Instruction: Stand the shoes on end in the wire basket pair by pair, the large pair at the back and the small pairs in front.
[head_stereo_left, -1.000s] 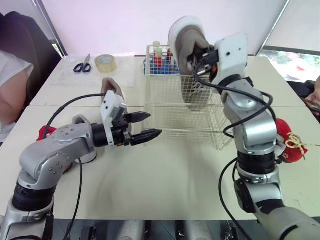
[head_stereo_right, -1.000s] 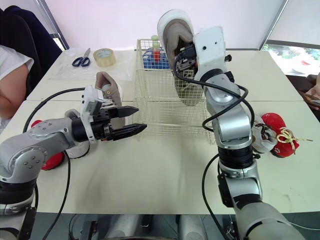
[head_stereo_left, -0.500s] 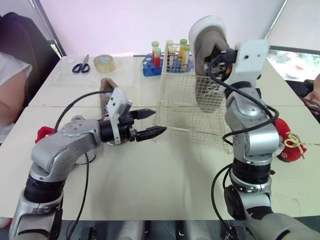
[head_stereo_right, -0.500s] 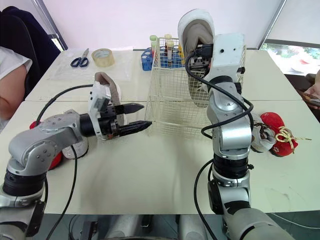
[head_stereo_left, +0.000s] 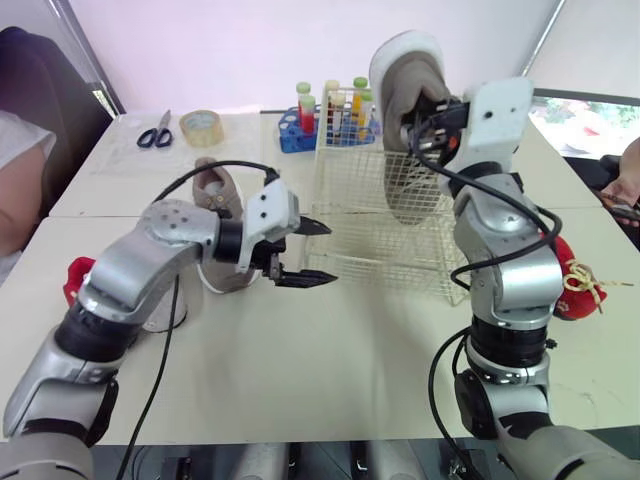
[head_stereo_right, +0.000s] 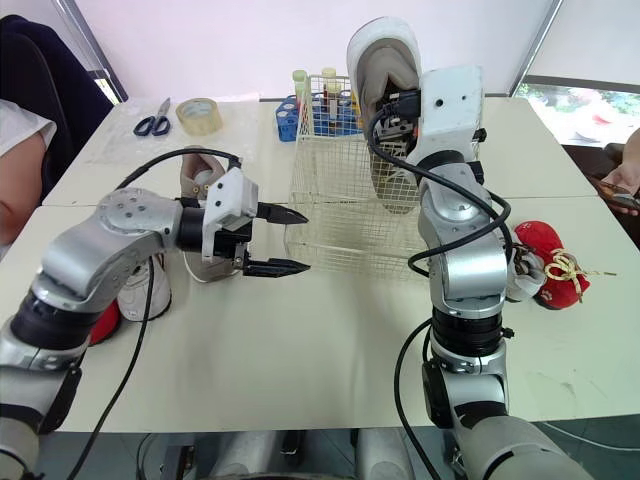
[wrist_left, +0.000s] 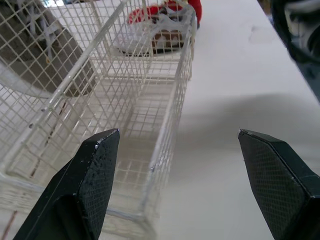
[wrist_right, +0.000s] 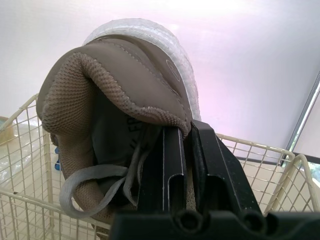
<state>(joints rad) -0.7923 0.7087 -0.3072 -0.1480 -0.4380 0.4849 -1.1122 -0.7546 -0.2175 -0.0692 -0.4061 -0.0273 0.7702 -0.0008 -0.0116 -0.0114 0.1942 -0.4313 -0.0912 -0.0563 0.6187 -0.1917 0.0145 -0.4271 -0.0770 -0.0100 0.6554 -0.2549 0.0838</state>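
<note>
A large grey-brown shoe (head_stereo_left: 405, 95) hangs heel up over the back of the wire basket (head_stereo_left: 335, 262), its toe down inside the mesh. My right gripper (head_stereo_left: 425, 112) is shut on its collar, as the right wrist view shows with the black fingers (wrist_right: 170, 165) clamped on the shoe (wrist_right: 115, 100). The matching large shoe (head_stereo_left: 213, 185) lies on the table left of the basket. My left gripper (head_stereo_left: 325, 252) is open and holds nothing, just at the basket's front left corner (wrist_left: 170, 115). A small white shoe (head_stereo_right: 145, 290) and a red shoe (head_stereo_left: 80, 275) lie under my left arm.
Right of the basket lie a red shoe with a gold lace (head_stereo_right: 555, 275) and a small pale shoe (head_stereo_right: 522, 278). Behind the basket stands a blue test-tube rack (head_stereo_left: 300, 125). A tape roll (head_stereo_left: 202, 127) and scissors (head_stereo_left: 152, 135) lie at the back left. A person sits at the left edge.
The camera has shifted. My left arm has lifted at the elbow and its gripper has turned by the basket's front left corner. The right gripper keeps the shoe over the basket's back.
</note>
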